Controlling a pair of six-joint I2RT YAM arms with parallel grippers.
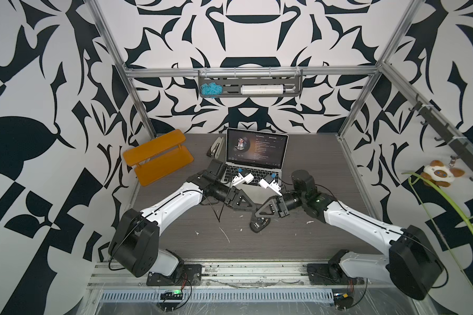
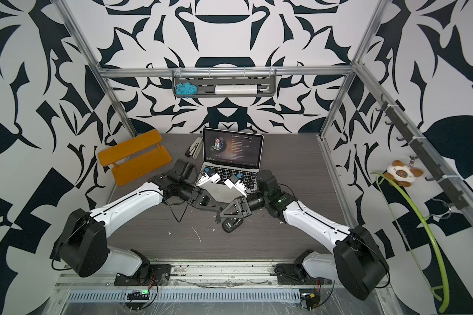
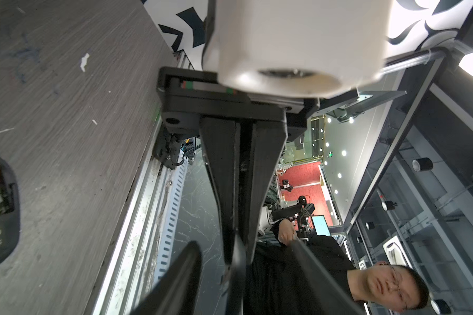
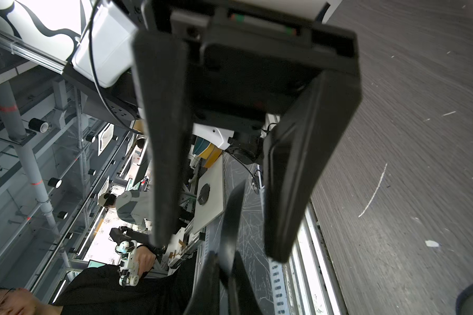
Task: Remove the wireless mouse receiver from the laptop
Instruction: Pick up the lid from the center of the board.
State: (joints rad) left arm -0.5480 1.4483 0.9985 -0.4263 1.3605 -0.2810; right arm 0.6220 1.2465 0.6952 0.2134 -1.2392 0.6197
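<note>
Receiver and laptop look parted, as far as I can judge, though the receiver itself is too small and dark for me to pick out in any view. In both top views the laptop [image 1: 257, 150] stands open at the back of the desk [image 1: 298, 240]. I see nothing jutting from either of its sides, but a plug that tiny could hide there. Both my tools hang over the desk in front of the laptop, clear of its sides, and their tips meet just above the upturned mouse [image 1: 258, 225]. My left tool [image 4: 219, 245] is spread wide and grips nothing. My right tool [image 3: 235, 256] is pinched narrow, with its tips pushed in between the left tool's open fingers [image 4: 161, 163]. That reads to me as a hand-over from one tool to the other. What sits in the pinch of my right tool is a thin, curved dark piece, most likely the mouse's cover, not the receiver. I take the pull from the laptop as likely done. What comes next is to draw the tools apart, with the mouse's cover in my right tool. If the receiver does not turn up, I would go back to the laptop's side and look for it there.
</note>
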